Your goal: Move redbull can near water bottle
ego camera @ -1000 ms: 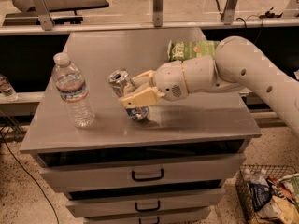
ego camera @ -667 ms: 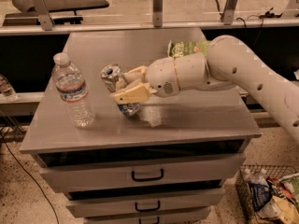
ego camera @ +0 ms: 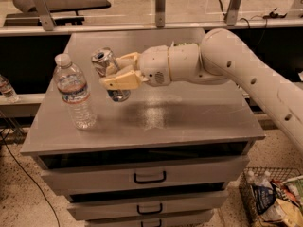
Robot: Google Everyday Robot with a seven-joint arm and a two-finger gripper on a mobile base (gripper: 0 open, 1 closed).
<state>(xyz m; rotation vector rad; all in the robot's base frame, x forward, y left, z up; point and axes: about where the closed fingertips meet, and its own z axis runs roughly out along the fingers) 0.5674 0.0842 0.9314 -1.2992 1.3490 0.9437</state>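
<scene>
The water bottle point(ego camera: 74, 92) stands upright on the left part of the grey cabinet top point(ego camera: 189, 122); it is clear with a white cap and a red, white and blue label band. My gripper point(ego camera: 118, 72) reaches in from the right and is shut on the redbull can point(ego camera: 109, 74). The can is tilted, its silver top to the upper left, held just above the surface. It is a short gap to the right of the bottle and does not touch it.
A green packet point(ego camera: 182, 45) peeks out behind my arm at the back. A smaller clear bottle point(ego camera: 6, 90) shows at the far left, off the cabinet. A wire basket point(ego camera: 272, 197) with items stands on the floor at the lower right. Drawers are below.
My gripper has carried the can to the left, closer to the water bottle, and lifted it a little. The bottle has not moved.
</scene>
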